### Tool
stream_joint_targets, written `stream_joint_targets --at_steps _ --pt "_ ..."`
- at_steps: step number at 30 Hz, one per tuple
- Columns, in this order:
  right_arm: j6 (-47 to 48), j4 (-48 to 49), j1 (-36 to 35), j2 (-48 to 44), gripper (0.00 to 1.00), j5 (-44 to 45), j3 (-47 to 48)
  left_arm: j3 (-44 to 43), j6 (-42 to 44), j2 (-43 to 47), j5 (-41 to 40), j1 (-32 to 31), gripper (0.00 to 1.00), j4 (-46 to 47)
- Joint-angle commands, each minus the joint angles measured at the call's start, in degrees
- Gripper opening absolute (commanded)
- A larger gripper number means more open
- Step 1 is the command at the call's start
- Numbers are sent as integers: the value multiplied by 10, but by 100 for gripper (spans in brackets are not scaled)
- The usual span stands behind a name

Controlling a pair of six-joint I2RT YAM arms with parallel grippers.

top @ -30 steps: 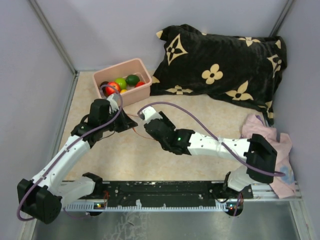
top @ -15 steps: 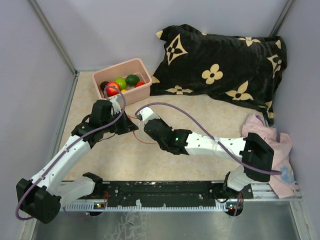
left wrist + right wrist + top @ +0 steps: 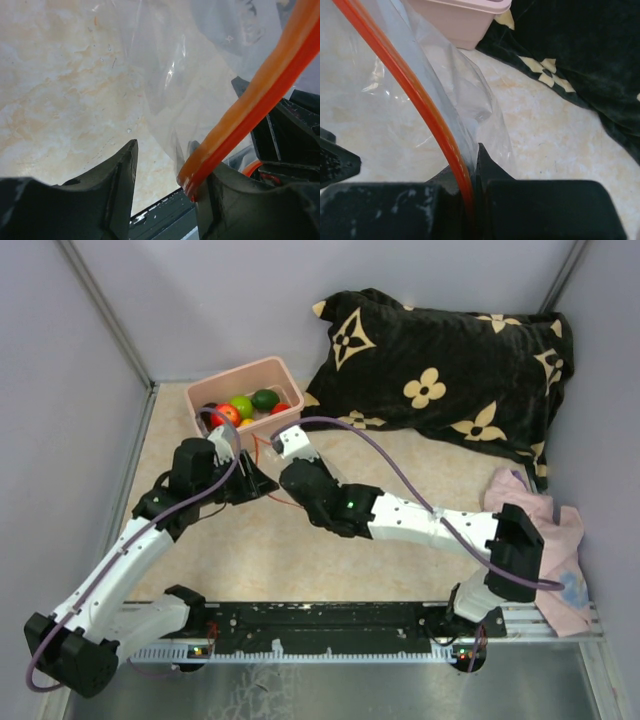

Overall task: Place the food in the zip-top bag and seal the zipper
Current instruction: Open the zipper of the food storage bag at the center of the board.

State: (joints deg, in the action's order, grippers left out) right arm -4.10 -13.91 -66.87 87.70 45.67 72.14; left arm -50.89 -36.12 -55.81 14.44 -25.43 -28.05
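The left gripper (image 3: pixel 162 160) stands open, with the zipper (image 3: pixel 260 95) resting against one finger but not pinched. Just beyond it, all the food (image 3: pixel 240 407) lies in the pink bin (image 3: pixel 270 430), and none shows in the bag (image 3: pixel 170 75). The clear bag hangs between the two grippers, on the near side of the bin. To its right, the right gripper (image 3: pixel 470 165) is clamped on the zipper at the bag's mouth. By the look of it, filling and sealing are both left to do.
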Motion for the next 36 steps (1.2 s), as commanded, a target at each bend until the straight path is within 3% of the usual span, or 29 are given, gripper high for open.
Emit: stream_joint_targets --at_steps 1,5,9,13,18,23,36 --pt "-86 -31 -9 32 0 50 55 -15 -22 6 -8 -5 52 31" --pt "-131 -60 -11 57 0 65 82 -8 -31 9 -23 -7 53 45" --pt "-142 -61 -13 64 0 53 94 -4 -31 -3 -27 -9 46 59" --pt "-131 -59 -12 64 0 44 88 -5 -12 -18 -48 -9 30 53" --pt "-110 -60 -1 53 0 15 68 -2 12 -27 -74 -9 0 30" --pt "-130 -81 39 30 4 -7 50 -11 41 -31 -91 -9 0 -6" --pt "-50 -53 68 48 37 -109 82 -48 67 -49 -37 -10 0 -32"
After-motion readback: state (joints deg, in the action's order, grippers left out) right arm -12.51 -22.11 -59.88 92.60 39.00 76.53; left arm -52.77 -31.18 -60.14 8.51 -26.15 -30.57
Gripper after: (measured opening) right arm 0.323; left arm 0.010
